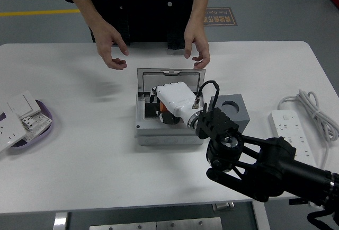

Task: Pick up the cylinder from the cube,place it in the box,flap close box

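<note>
- Cylinder [165, 117]: only a sliver of orange shows under the right hand [172, 102], low inside the box [168, 134].
- Right hand is white, back up, reaching down into the box; its fingers curl under and are mostly hidden, so I cannot tell whether it grips the cylinder or has let it go.
- Box is grey and sits mid-table; its lid [170, 74] stands open at the far side.
- Cube [232, 108] stands just right of the box, its round top hole empty.
- By my reading, the pick from the cube is done and the placing is at or near its end; what is left is freeing the hand, lifting it clear, and flapping the lid shut.
- Person at the far edge holds one hand [110, 43] and the other hand [196, 40] above the table, just beyond the lid, touching nothing.
- Power strip [293, 132] with cord lies far right; a purple tray [33, 127] of sockets lies far left.
- Left arm is out of view.
</note>
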